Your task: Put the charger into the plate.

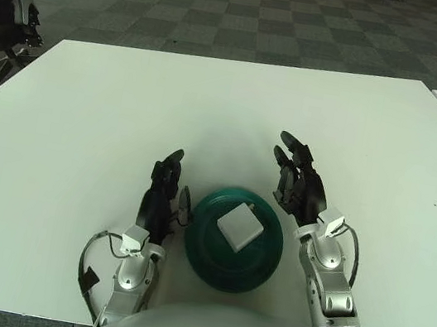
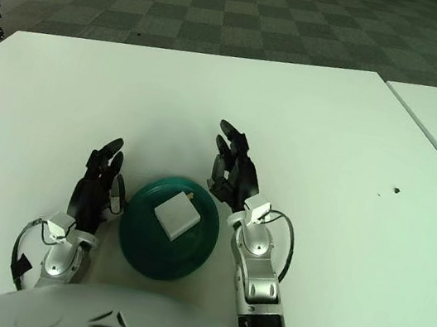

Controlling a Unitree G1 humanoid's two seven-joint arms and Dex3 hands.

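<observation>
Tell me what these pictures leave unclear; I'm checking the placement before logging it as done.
- Charger underside and prongs: hidden by its own body in both eye views.
- Left hand palm: faces away from the camera; whether it touches the table can't be told.
- Right hand: its contact with the table is also unclear.

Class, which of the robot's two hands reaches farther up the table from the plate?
The right hand: its fingertips extend beyond the green plate's far rim, while the left hand reaches less far past it.
</observation>
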